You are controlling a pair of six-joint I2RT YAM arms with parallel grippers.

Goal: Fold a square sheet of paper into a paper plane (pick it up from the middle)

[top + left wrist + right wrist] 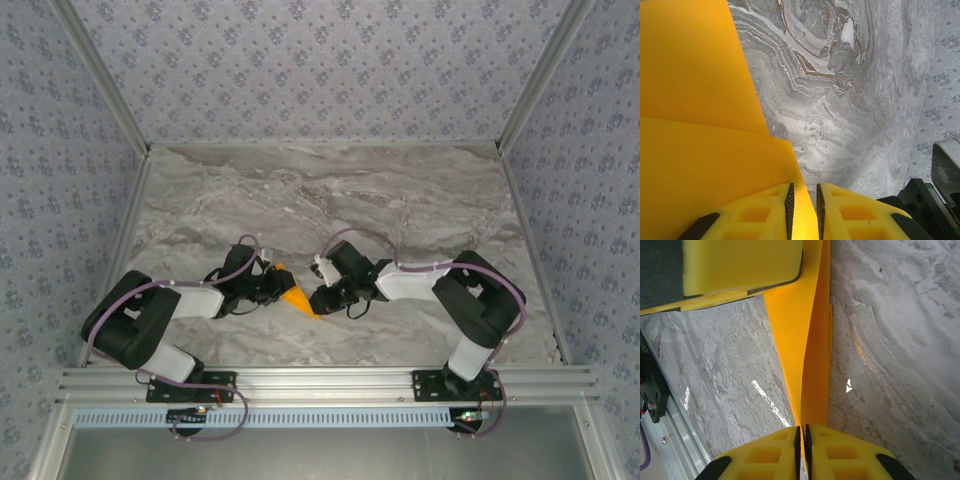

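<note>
The sheet of paper (298, 300) is bright orange and folded into a narrow pointed shape, held just above the marble table between both arms. My left gripper (278, 290) grips its left side. In the left wrist view the paper (700, 125) fills the left half as two overlapping layers, and one edge runs between the nearly closed pads of the left gripper (804, 207). My right gripper (318, 300) holds the pointed right end. In the right wrist view the folded paper (812, 350) stands on edge, pinched in the right gripper (801, 440), with one of the left gripper's fingers (740, 265) at its far end.
The marble tabletop (400, 200) stretches bare toward the patterned back wall (320, 60). An aluminium rail (320, 380) runs along the near edge beneath both arm bases. Part of the right arm (945, 175) shows at the lower right of the left wrist view.
</note>
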